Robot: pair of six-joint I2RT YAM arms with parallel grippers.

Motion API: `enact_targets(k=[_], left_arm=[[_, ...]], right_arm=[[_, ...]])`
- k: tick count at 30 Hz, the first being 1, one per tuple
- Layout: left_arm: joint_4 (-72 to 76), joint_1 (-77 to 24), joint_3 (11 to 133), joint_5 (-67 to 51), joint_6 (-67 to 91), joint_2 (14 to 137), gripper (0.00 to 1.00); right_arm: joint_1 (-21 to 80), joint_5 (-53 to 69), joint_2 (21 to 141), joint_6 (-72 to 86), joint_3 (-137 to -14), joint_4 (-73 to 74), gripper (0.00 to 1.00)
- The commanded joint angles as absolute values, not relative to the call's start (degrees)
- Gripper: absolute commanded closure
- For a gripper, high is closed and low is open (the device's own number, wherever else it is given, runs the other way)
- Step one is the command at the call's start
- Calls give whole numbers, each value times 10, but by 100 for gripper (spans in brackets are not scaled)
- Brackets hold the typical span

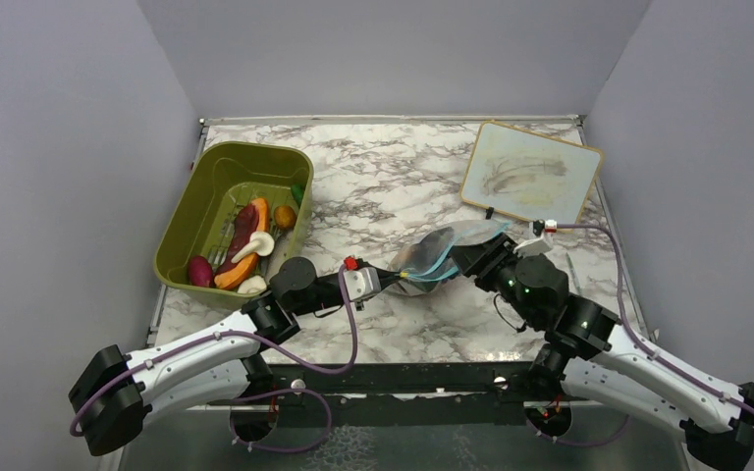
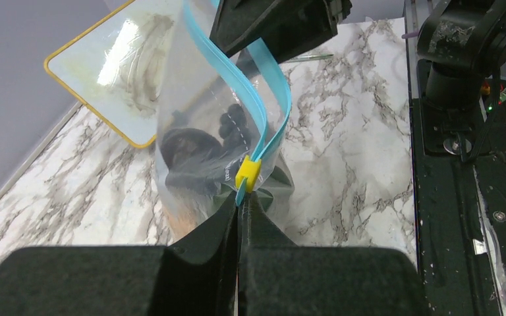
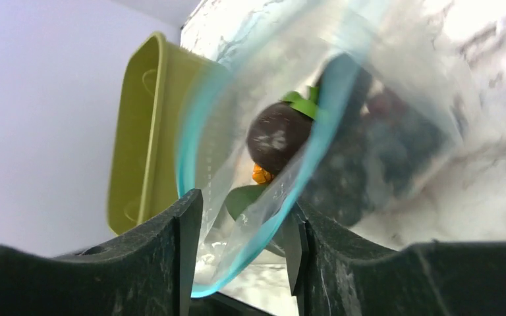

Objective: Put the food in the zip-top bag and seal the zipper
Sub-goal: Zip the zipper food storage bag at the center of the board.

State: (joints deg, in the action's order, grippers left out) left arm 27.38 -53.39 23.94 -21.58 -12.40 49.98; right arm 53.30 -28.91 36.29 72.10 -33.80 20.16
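On marble table (image 1: 403, 177), mid-span: zip-top bag (image 1: 442, 257) strung between arms, zipper (image 2: 263, 112) axis left-to-right. Clamped at yellow slider (image 2: 248, 173) by left gripper (image 2: 240, 201); pinched at far-right end by right gripper (image 1: 473, 253). Some food (image 2: 230, 128) inside.

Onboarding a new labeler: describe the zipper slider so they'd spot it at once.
Near the front centre of the marble table is the clear zip-top bag. Follow its teal-blue zipper down to the left gripper: the slider is the small yellow block there, the bag's only yellow part.
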Motion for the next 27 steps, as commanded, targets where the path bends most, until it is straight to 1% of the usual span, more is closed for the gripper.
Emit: enact_targets(k=[1, 3, 7, 13, 18, 21, 27], left_arm=[[301, -538, 245, -213, -126, 489, 100], [301, -537, 249, -212, -124, 492, 100], [301, -537, 258, -210, -111, 501, 100], [301, -538, 270, -201, -93, 511, 100], [301, -537, 273, -192, -77, 513, 100], [301, -537, 272, -186, -69, 514, 100], [301, -537, 275, -185, -59, 518, 100]], right_arm=[[536, -239, 322, 420, -352, 155, 50], [536, -205, 313, 329, -371, 173, 47], [536, -87, 313, 162, -413, 199, 47], [536, 60, 363, 10, -492, 255, 46], [536, 177, 425, -93, -520, 266, 45], [535, 209, 459, -126, -519, 239, 46], [536, 201, 500, -150, -500, 175, 50]])
